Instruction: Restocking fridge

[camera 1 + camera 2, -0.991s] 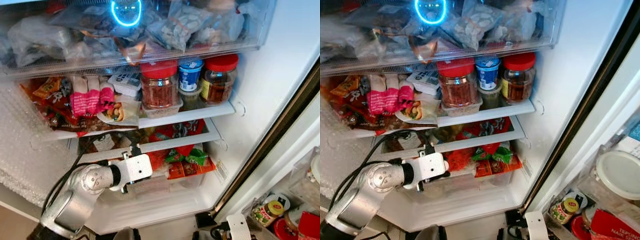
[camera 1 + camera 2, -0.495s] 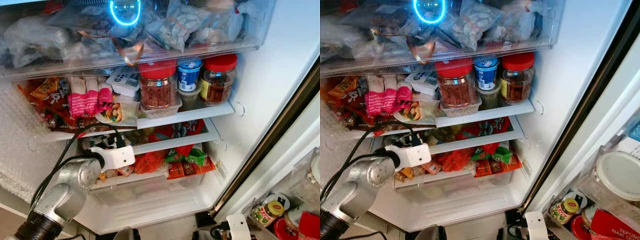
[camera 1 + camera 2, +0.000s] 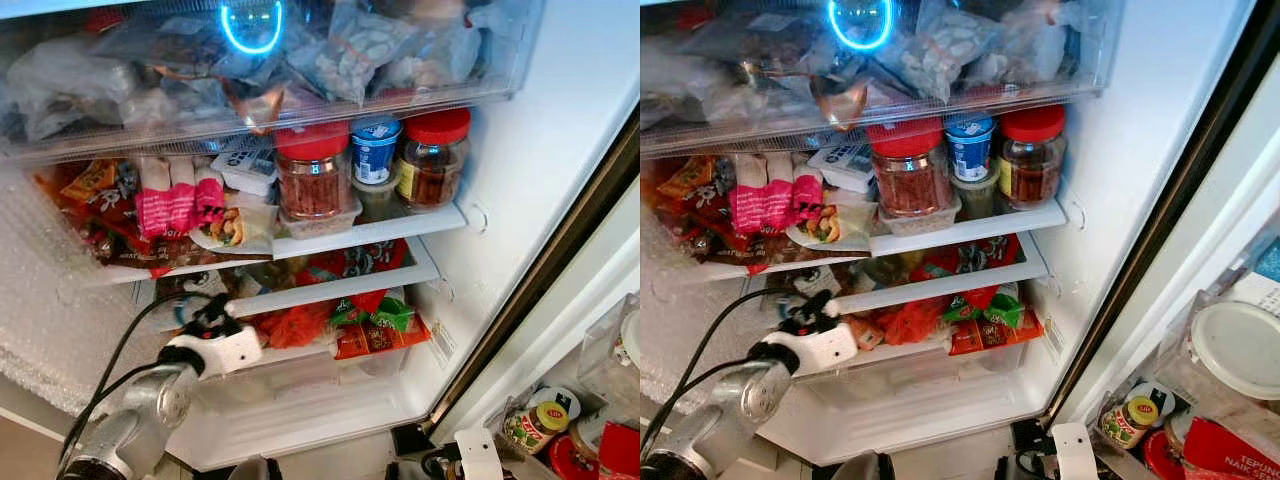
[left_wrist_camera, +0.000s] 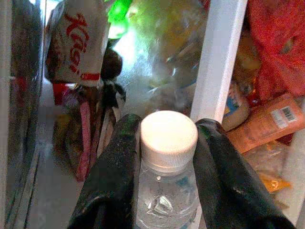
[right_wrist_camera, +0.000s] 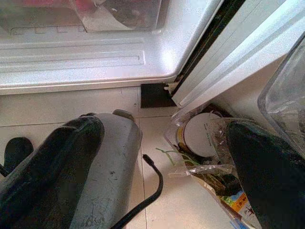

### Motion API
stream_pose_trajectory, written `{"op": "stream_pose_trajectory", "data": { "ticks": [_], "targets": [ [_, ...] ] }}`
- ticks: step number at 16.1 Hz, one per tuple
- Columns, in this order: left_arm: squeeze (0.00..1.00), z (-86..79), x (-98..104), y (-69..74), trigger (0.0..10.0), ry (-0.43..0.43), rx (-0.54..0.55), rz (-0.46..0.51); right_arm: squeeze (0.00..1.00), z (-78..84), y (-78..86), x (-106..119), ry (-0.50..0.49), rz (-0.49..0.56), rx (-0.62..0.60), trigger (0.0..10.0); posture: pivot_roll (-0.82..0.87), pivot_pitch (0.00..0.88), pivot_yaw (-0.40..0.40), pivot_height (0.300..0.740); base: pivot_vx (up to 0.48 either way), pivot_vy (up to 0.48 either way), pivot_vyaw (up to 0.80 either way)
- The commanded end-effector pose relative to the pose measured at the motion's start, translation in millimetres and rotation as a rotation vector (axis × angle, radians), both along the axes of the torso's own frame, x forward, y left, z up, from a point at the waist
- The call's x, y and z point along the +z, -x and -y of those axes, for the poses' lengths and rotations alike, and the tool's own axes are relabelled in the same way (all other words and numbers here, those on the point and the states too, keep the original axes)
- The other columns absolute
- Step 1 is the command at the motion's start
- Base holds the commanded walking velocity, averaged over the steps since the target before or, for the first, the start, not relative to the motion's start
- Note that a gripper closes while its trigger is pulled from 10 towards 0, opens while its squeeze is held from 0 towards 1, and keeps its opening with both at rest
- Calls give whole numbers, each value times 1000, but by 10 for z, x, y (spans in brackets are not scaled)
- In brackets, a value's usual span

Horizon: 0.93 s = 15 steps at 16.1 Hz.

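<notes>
The left arm [image 3: 135,425] reaches forward and up from the lower left, its white wrist [image 3: 215,350] level. The left gripper [image 4: 164,143] has both black fingers [image 4: 116,167] clamped on a capped bottle neck. The right gripper [image 5: 162,162] hangs low, fingers spread wide.

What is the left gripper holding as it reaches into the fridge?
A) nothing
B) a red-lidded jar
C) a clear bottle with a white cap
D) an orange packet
C: in the left wrist view the left gripper has its two black fingers closed on either side of the neck of a clear bottle with a white cap, in front of the fridge's lower shelf.
</notes>
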State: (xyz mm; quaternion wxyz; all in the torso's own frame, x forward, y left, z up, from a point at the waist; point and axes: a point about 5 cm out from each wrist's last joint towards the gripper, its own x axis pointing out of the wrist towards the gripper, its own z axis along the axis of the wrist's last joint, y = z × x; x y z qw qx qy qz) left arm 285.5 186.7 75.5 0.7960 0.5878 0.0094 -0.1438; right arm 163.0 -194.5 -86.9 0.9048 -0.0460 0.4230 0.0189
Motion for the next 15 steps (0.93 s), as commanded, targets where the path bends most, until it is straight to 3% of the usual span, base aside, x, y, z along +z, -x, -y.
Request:
{"op": "stream_pose_trajectory", "data": {
  "ticks": [1, 3, 5, 7, 13, 15],
  "targets": [
    [0, -11, -133, 38, 10000, -11, 0, -29, 0, -74, 475, -208, 0, -198, 9, 10000, -91, 109, 74, 637, 0, 0, 0],
    [0, 16, -188, 29, 10000, -18, -9, 6, 0, -70, 474, -207, 2, -196, 8, 10000, -95, 108, 71, 637, 0, 0, 0],
    [0, 8, -30, -75, 10000, 33, 26, 182, 0, -66, 474, -206, 6, -196, 12, 10000, -93, 107, 69, 637, 0, 0, 0],
    [0, -4, 58, -133, 10000, 56, 38, 255, 0, -64, 474, -206, 8, -197, 12, 10000, -97, 104, 67, 637, 0, 0, 0],
    [0, 19, -45, -259, 10000, 43, 24, 179, 0, -58, 467, -204, 8, -197, 13, 10000, -102, 97, 66, 637, 0, 0, 0],
    [0, 9, -108, -270, 10000, 155, 56, 126, 0, -54, 467, -204, 6, -199, 12, 10000, -106, 100, 65, 637, 0, 0, 0]
  ]
}}
